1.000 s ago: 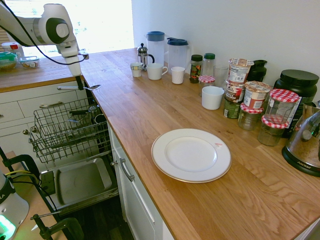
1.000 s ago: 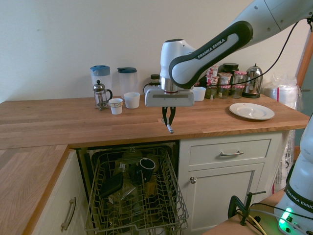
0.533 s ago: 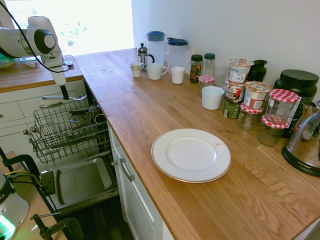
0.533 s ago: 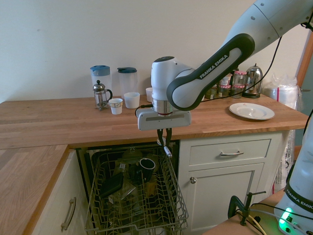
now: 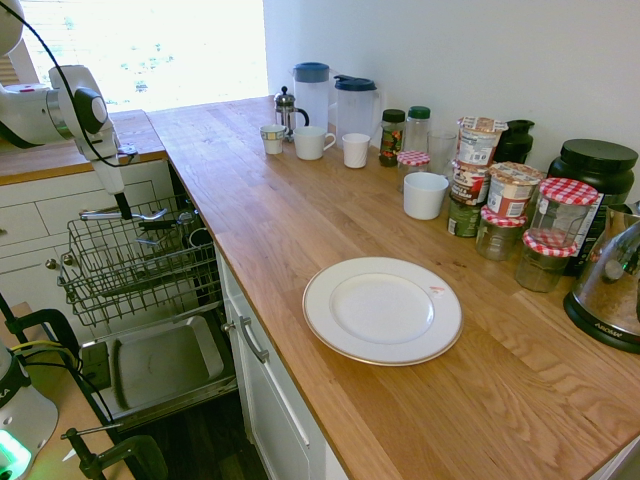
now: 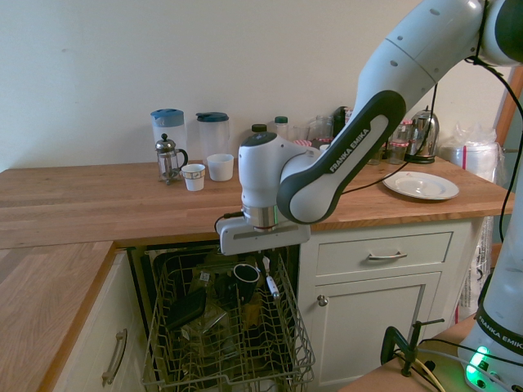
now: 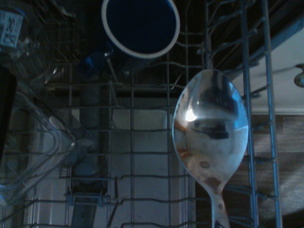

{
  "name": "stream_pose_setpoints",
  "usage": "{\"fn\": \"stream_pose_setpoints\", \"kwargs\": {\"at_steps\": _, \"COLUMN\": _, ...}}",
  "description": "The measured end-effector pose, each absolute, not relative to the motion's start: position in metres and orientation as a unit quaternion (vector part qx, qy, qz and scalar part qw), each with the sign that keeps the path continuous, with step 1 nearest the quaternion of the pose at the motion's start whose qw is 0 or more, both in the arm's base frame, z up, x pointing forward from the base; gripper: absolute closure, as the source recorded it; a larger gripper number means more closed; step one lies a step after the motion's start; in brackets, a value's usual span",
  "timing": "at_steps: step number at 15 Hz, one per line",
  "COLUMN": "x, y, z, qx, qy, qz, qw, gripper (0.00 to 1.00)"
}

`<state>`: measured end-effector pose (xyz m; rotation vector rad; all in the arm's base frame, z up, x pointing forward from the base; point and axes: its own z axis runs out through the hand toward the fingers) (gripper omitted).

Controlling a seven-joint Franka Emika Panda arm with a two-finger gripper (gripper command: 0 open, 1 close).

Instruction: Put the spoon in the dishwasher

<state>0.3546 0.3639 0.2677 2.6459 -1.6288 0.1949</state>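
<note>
The slim shiny silver metal spoon [image 5: 125,213] hangs clamped in the white arm's two-finger gripper [image 6: 265,267] just above the dishwasher's dark wire-grid rack [image 6: 233,347], a blue mug [image 7: 140,26] at its eleven o'clock.

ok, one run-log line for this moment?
phase: lowering | hand: shut on spoon, pointing down | spoon: level, just above dishwasher rack, not released | rack: pulled out, mug inside

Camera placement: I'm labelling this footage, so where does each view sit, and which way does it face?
First exterior: above the counter's end, looking along it; gripper with spoon far left.
Second exterior: facing the dishwasher front; arm enters from the right.
Wrist: looks down into the rack; no fingers visible.
All three show the spoon over the rack.
</note>
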Motion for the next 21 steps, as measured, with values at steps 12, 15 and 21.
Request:
{"fn": "stream_pose_setpoints", "kwargs": {"at_steps": 12, "x": 0.370, "y": 0.369, "z": 0.106, "qx": 0.849, "qy": -0.525, "qz": 0.053, "qw": 0.027, "gripper": 1.00}}
{"fn": "stream_pose_setpoints", "kwargs": {"at_steps": 15, "x": 0.368, "y": 0.373, "z": 0.094, "qx": 0.848, "qy": -0.526, "qz": 0.058, "qw": 0.030, "gripper": 0.00}}
{"fn": "stream_pose_setpoints", "kwargs": {"at_steps": 21, "x": 0.374, "y": 0.377, "z": 0.096, "qx": 0.843, "qy": -0.534, "qz": 0.057, "qw": 0.025, "gripper": 0.00}}
